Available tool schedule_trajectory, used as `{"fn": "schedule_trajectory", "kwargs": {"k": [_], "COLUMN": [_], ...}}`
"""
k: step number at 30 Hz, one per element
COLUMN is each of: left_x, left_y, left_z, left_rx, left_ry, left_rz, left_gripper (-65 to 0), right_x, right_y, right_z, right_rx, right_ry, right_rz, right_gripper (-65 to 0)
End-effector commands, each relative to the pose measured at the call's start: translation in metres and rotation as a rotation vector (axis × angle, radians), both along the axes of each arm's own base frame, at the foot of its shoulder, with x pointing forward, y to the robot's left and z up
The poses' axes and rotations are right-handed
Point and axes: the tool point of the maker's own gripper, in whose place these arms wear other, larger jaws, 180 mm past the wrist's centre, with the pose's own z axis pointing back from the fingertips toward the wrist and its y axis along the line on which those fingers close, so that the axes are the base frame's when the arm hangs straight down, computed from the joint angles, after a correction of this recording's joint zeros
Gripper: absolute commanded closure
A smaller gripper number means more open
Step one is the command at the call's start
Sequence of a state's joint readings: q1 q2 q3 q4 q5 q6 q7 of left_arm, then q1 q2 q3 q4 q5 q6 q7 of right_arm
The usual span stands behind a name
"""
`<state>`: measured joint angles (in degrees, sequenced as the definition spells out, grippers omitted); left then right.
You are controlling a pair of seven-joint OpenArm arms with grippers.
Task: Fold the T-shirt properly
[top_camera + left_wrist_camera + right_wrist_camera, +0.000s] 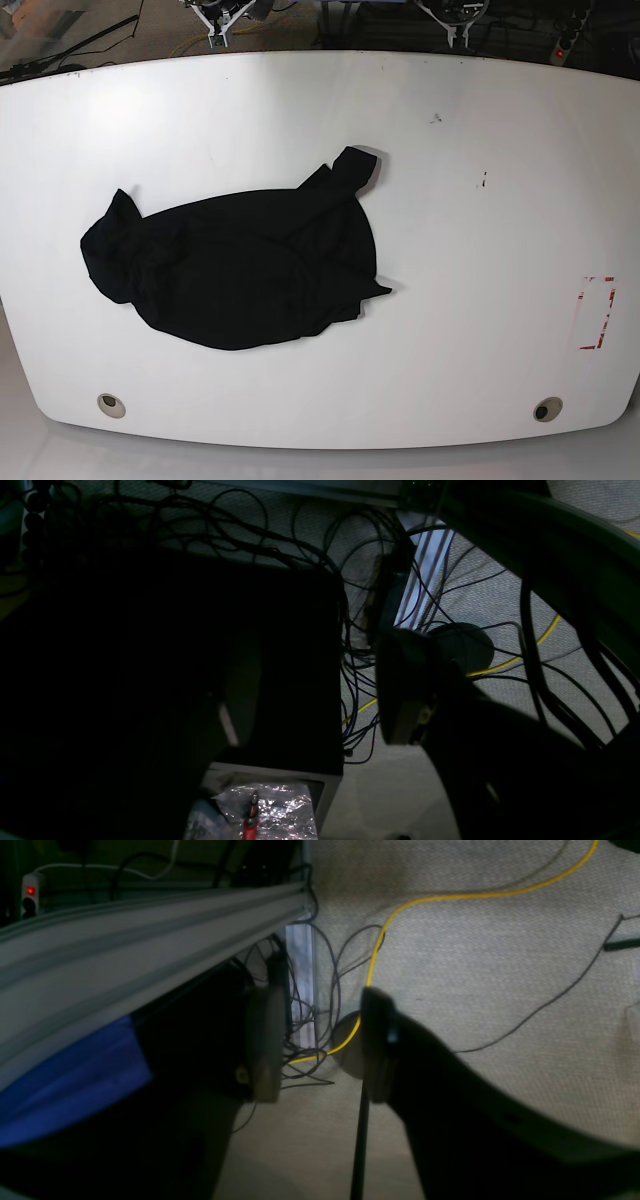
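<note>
The white table (480,120) carries the T-shirt (240,270) — a crumpled black heap, left of centre in the base view, one sleeve poking toward the far edge. In the wrist views, the left gripper (310,690) and right gripper (320,1040) each hang over carpet strewn with cables (360,680), a yellow cable (450,897) among them — jaws apart, nothing between them.
</note>
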<state>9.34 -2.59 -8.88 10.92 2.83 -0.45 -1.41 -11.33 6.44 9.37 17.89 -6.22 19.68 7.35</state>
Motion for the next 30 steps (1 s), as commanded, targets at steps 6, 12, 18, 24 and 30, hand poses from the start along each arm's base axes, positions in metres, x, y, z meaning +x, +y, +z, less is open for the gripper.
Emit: {"fn": "schedule_trajectory", "kwargs": {"k": [6, 12, 18, 24, 30], "left_x": [-0.003, -0.002, -0.011, -0.008, -0.015], "left_y": [-0.001, -0.001, -0.001, 0.011, 0.019], "left_z": [0.0, 0.0, 0.001, 0.013, 0.029], "left_rx": [0.0, 0.001, 0.002, 0.033, 0.056], "left_ry": [-0.006, -0.008, 0.002, -0.088, -0.132], "left_rz": [0.003, 0.002, 0.003, -0.021, -0.049], "left_gripper": [-33.8, -33.8, -33.6, -33.5, -33.3], "right_x": [0.005, 0.007, 0.004, -0.005, -0.008], "right_y": [0.001, 0.001, 0.001, -0.002, -0.004], "right_z": [0.001, 0.001, 0.001, 0.003, 0.019], "right_rx": [0.005, 0.004, 0.003, -0.003, -0.02], "right_ry": [-0.015, -0.02, -0.016, -0.021, -0.072], "right_rz": [0.0, 0.0, -0.001, -0.004, 0.036], "right_gripper": [-24.6, -24.6, -23.9, -23.9, -23.9]}}
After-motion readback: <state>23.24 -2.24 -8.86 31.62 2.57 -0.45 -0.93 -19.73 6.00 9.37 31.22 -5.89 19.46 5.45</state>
